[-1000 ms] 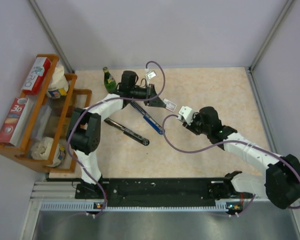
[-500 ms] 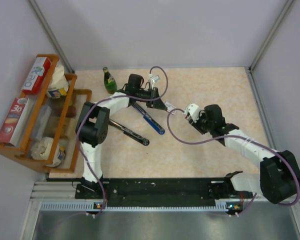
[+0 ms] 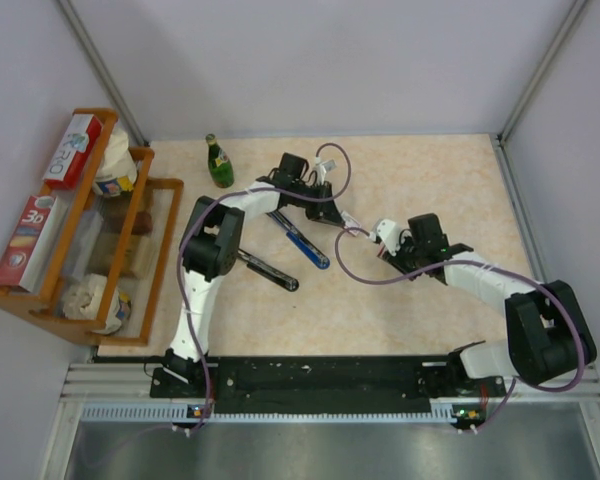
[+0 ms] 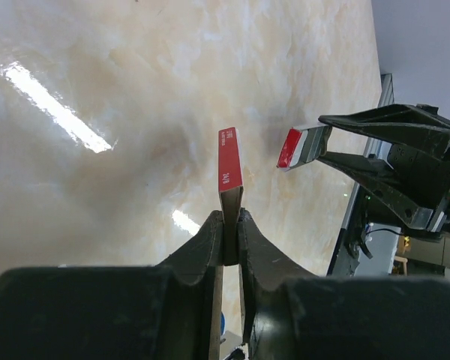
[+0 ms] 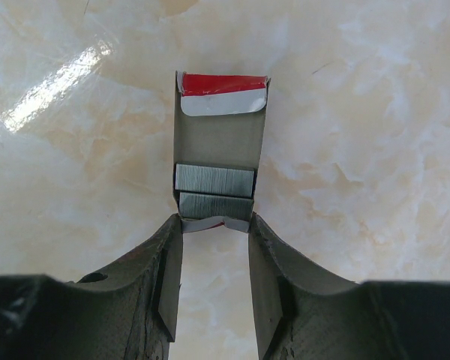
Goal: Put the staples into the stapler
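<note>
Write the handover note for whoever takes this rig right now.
Hands: the left hand is shut on the red-labelled outer box, held edge-on. The right hand grips the inner tray, flap open, with two staple strips showing.
Where: box and tray are both held above mid-table, close together but apart. What looks like the stapler, blue and black, lies on the table by the left arm.
Done: the tray is out of the box.
Left: put the box down, take out a strip and load it. I cannot tell whether the stapler is open.

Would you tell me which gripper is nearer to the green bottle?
Left. The left gripper is right of the bottle; the right gripper is farther right still, beyond the left one.
</note>
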Available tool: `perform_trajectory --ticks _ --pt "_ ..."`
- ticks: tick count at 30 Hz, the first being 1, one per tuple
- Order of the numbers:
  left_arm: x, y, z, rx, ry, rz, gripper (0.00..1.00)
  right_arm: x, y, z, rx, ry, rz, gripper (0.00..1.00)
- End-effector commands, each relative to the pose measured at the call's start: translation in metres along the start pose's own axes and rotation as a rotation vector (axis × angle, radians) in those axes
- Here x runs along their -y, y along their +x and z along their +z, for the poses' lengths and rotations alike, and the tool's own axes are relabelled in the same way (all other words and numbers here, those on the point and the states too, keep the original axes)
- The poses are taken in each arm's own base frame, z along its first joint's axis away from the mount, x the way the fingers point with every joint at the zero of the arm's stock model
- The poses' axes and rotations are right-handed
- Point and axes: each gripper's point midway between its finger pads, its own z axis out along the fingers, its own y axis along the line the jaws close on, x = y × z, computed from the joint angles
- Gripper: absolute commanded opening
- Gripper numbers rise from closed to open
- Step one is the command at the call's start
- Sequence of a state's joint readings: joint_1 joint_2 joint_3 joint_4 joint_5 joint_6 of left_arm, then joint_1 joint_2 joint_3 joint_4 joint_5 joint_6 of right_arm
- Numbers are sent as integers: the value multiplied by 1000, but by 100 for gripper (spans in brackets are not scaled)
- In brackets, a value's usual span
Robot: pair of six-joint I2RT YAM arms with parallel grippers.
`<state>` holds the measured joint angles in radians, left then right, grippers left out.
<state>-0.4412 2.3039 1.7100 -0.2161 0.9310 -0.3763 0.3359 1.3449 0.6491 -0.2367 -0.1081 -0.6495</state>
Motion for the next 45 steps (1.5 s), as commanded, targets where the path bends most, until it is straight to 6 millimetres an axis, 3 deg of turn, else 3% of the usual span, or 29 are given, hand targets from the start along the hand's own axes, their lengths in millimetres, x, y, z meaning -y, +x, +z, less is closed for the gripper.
perform_trajectory --ticks 1,9,11,17,22,27,33,36,39,43,45 --pt "11 -11 3 8 10 26 17 7 -14 -3 41 -9 -18 35" --pt "14 -10 -1 3 2 37 47 0 -9 -1 22 -41 -26 36" --pt "17 -12 -3 6 1 43 65 0 -10 -1 23 -45 -30 36" --pt "35 -31 -23 45 6 90 68 1 -4 3 -6 -42 -32 38" --pt "58 -59 -56 116 25 145 68 15 -2 5 -31 25 -27 44" --pt "70 -67 -90 156 36 173 68 33 -6 3 -19 124 -29 56" --pt "73 -58 -131 165 5 201 68 60 -5 2 -37 276 -6 58" --pt "70 -44 -148 158 -19 216 68 69 -11 0 -23 317 22 58" --pt "71 -26 -163 140 -47 250 68 68 -22 -9 27 307 43 57" --pt "80 -7 -182 117 -87 320 68 48 -45 -19 140 196 74 55" --pt "82 1 -193 122 -111 335 68 47 -46 -19 142 188 87 54"
